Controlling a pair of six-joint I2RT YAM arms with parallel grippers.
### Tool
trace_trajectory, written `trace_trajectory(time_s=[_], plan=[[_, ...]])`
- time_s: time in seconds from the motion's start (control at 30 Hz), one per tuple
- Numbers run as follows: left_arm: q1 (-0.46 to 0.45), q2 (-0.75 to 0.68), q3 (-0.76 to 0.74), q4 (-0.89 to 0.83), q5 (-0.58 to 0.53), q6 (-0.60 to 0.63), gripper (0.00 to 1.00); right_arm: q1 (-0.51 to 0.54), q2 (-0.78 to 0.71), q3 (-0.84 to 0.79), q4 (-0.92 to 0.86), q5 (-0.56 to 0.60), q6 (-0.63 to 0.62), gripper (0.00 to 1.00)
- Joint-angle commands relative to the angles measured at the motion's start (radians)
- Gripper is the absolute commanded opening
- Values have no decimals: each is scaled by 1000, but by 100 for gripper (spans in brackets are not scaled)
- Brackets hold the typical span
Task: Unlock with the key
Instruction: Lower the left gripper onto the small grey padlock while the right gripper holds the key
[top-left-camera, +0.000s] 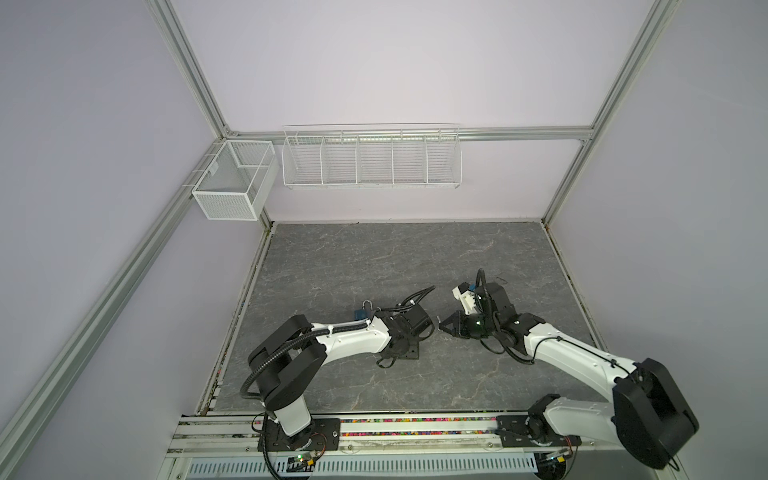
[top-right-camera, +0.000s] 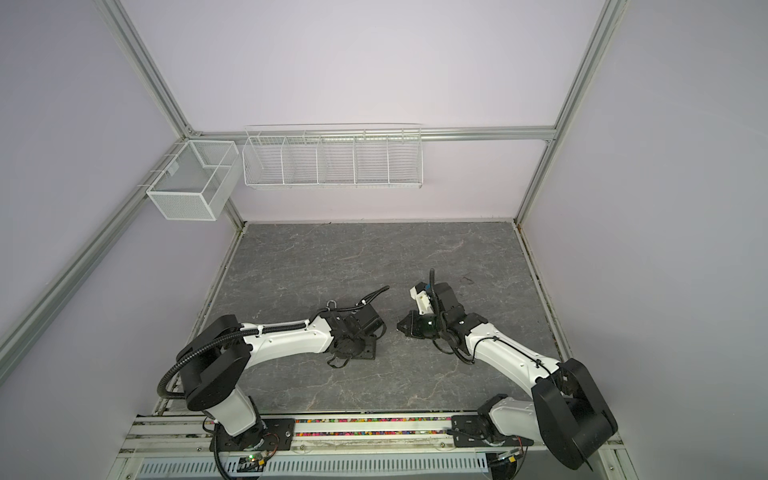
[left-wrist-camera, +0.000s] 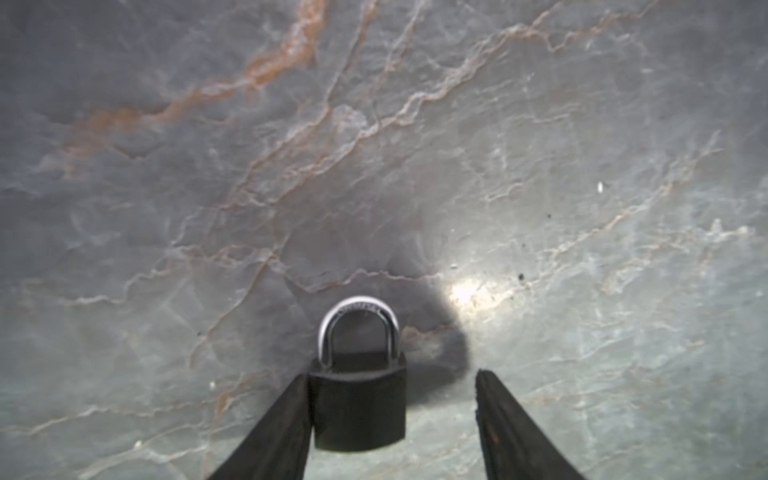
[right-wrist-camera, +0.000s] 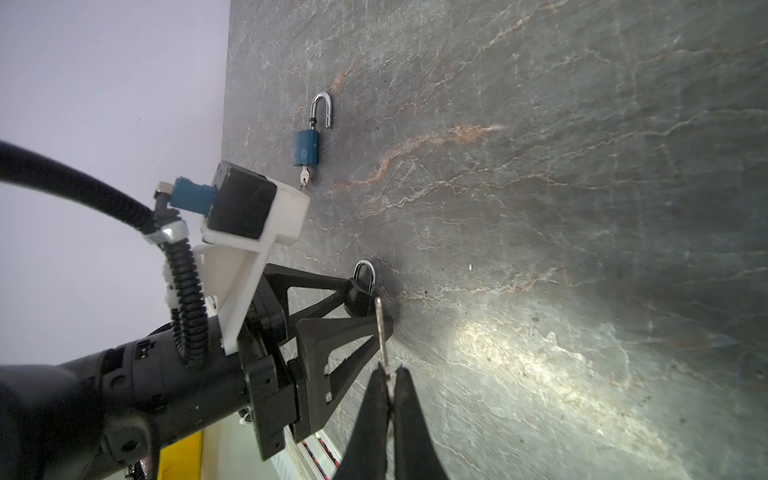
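Grey marbled table (top-left-camera: 374, 257), lilac walls.

Left wrist view: black lock (left-wrist-camera: 359, 407), shackle closed, sits between the left gripper (left-wrist-camera: 392, 374) fingers. One finger (left-wrist-camera: 286, 415) touches the lock body and the other finger (left-wrist-camera: 511, 424) stands clear of it. Jaws apart, no clamp.

Right wrist view adds what that one can't show. The right gripper (right-wrist-camera: 388, 370) is pinched tight on the key (right-wrist-camera: 381, 328). The blade points at the black lock, tip still short of its body, up in the air. It's not in the keyhole.

Same view shows the blue lock (right-wrist-camera: 306, 147) well apart on the table. Its shackle is sprung open and a second key (right-wrist-camera: 305, 178) is in its base.

Both top views hide the black lock under the left arm (top-left-camera: 353, 336) wrist. The blue lock only peeks out behind that arm. Both grippers are near mid-table, facing each other.
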Motion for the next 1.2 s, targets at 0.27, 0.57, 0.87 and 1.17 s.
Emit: trace_trajectory(time_s=[0.27,0.57,0.87,1.17], plan=[[-32,58,34,-97,-74,-37,53,-5,34,32,20,-29,-18,7],[-39,100,29,-102,-79,-41,44,-6,52,43,23,-38,-12,6],[-40,115,29,-119,-97,-44,37,-5,58,58,12,-41,-11,7],[-40,113,18,-108,-97,-32,23,-6,43,54,8,-40,-3,7]])
